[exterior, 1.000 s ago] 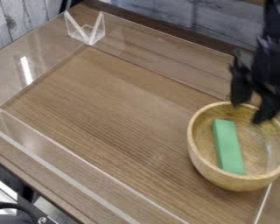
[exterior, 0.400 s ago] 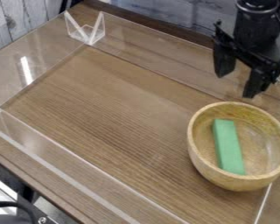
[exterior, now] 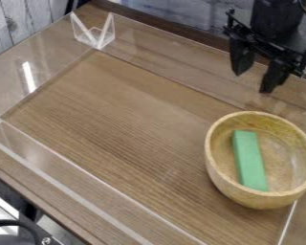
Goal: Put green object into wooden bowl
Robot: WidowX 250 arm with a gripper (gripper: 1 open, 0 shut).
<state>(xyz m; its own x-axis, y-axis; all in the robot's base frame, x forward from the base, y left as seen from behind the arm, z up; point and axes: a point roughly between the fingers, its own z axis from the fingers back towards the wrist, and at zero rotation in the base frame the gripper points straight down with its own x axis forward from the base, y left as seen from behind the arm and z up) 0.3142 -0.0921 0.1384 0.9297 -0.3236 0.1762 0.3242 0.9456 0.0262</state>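
The green object (exterior: 251,159), a flat bright green bar, lies inside the wooden bowl (exterior: 222,168) at the right front of the table. The bowl is round, light tan, with a thick rim. My black gripper (exterior: 259,75) hangs in the air above and behind the bowl, near the top right of the view. Its two fingers point down and stand apart, open, with nothing between them. It touches neither the bowl nor the bar.
A wood-grain tabletop (exterior: 118,115) is enclosed by low clear acrylic walls (exterior: 41,158). A clear plastic bracket (exterior: 92,32) stands at the back left corner. A pale wall runs along the back left.
My gripper has risen from just over the bowl's rim and drawn back and slightly left, away from the bowl. The green bar stays lying in the bowl.
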